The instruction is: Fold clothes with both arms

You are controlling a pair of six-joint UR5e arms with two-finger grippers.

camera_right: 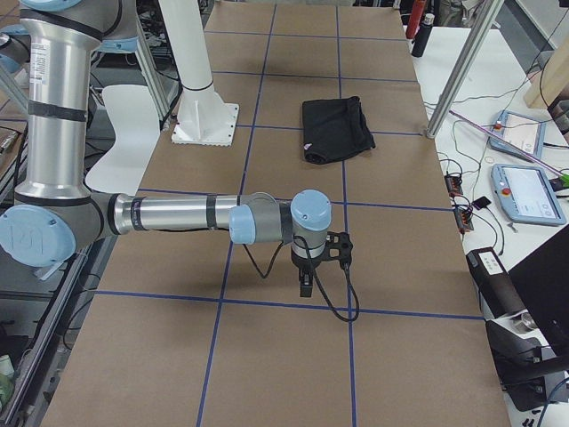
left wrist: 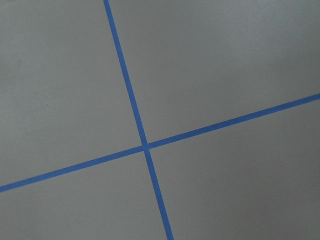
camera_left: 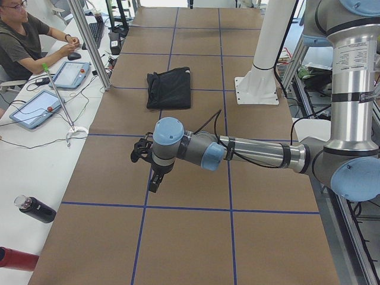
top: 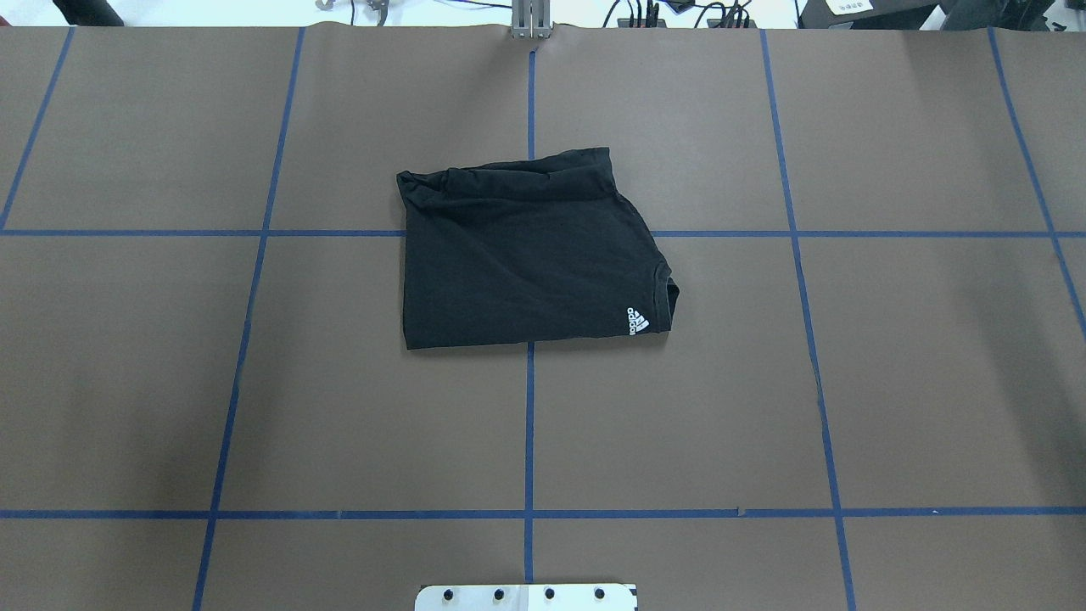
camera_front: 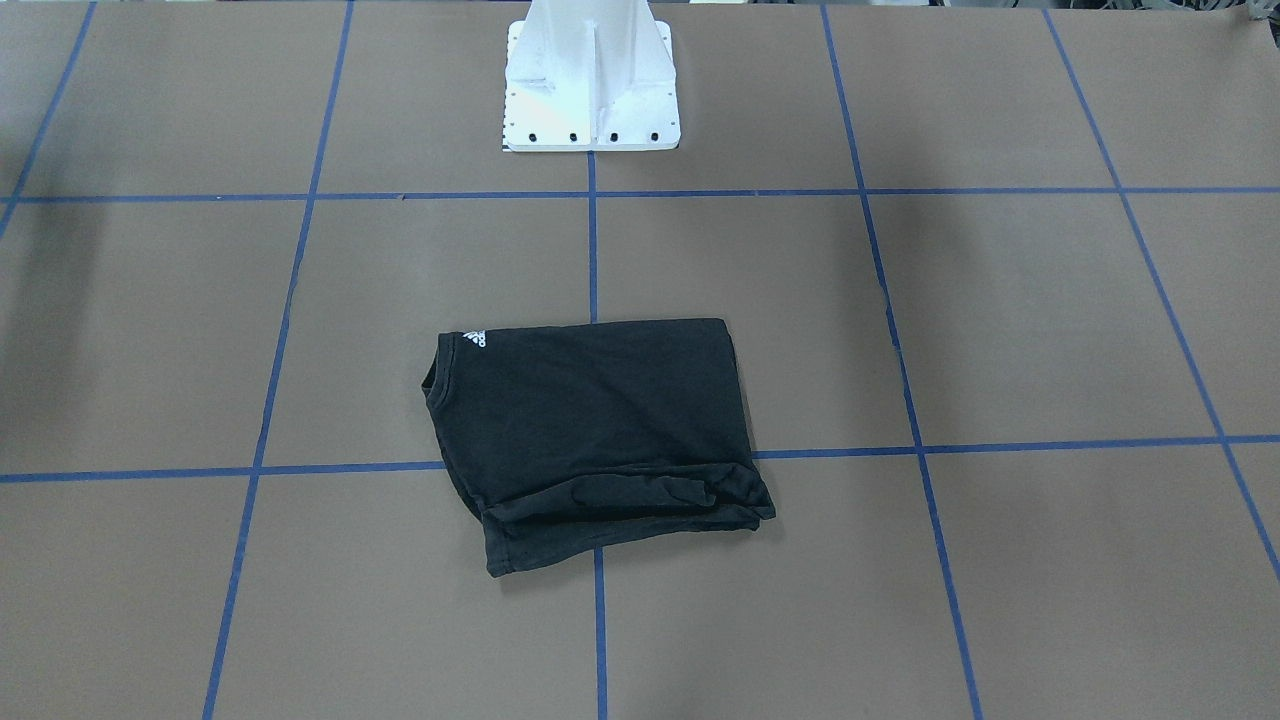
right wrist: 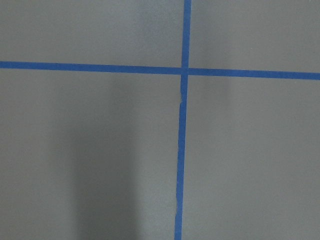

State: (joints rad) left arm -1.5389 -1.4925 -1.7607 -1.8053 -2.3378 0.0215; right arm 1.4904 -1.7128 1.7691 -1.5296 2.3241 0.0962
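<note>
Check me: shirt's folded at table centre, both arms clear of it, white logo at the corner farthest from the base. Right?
Not quite. The white logo sits at the corner of the shirt nearest the base, not farthest; the overhead view shows it. The rest holds: folded at centre of the table, left arm and right arm clear of it.

A brown table surface (right wrist: 260, 160) fills the frame. Two strips of blue tape cross: a horizontal strip (right wrist: 90, 65) near the top and a vertical strip (right wrist: 179, 165) right of centre, slightly kinked below the crossing. A soft shadow (right wrist: 100, 180) darkens the lower left
</note>
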